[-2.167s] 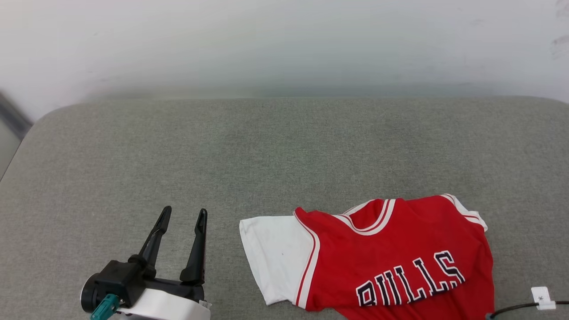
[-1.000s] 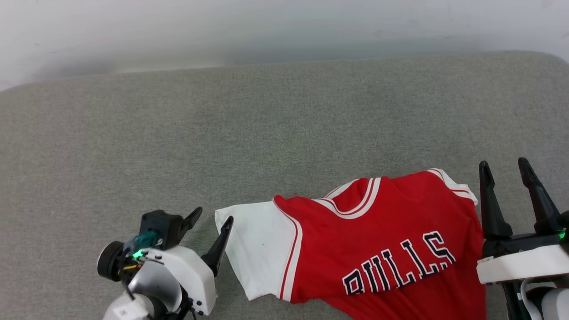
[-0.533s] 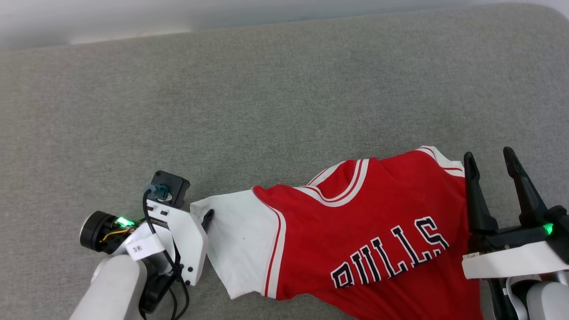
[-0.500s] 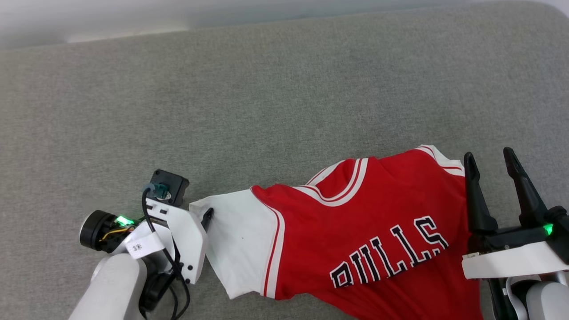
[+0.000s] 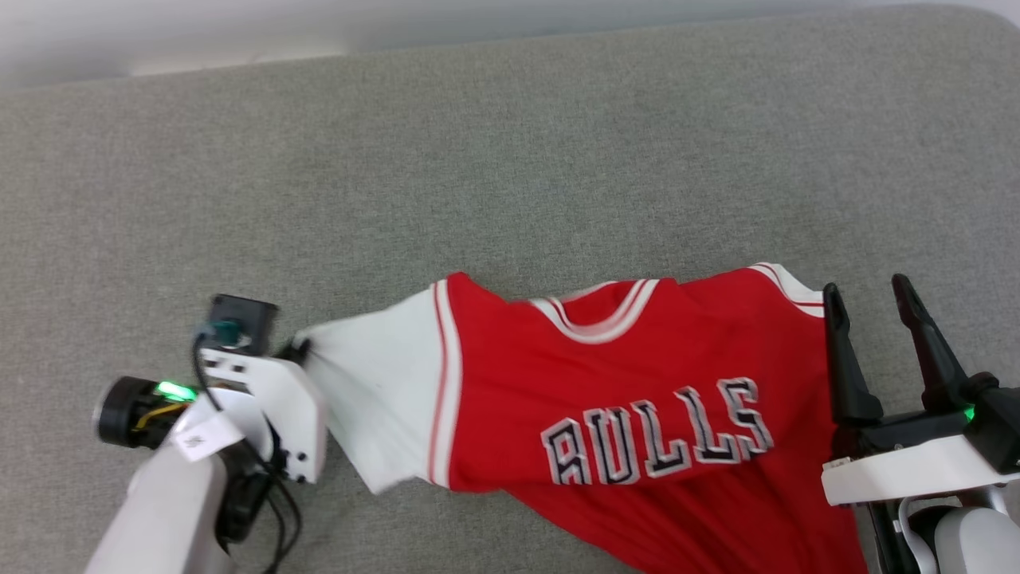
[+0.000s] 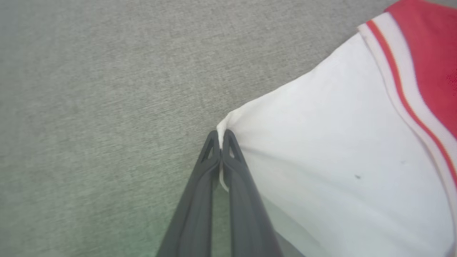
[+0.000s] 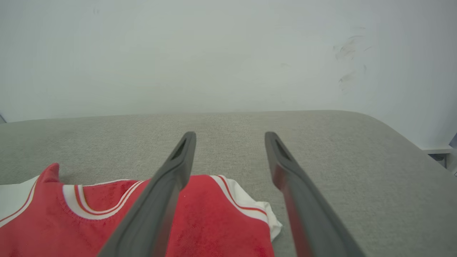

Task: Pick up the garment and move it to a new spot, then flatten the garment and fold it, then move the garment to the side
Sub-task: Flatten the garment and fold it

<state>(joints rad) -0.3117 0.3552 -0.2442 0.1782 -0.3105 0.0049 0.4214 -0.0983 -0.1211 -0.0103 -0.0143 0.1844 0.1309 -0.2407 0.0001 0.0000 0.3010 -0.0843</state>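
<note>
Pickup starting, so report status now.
Left gripper shut on jersey sleeve corner. Right gripper open, empty, by jersey's other side. No obstruction seen.

head: overhead | left wrist: close, downward | right wrist: low | shared: garment (image 5: 510,351)

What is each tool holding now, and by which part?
The left tool is shut on the garment, pinching the outer corner of its white sleeve. The right tool is open and holds nothing.

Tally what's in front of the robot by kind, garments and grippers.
Red Bulls jersey T-shirt: 1
Grippers: 2 (left gripper shut on its white sleeve, right gripper open)
Total: 3
</note>
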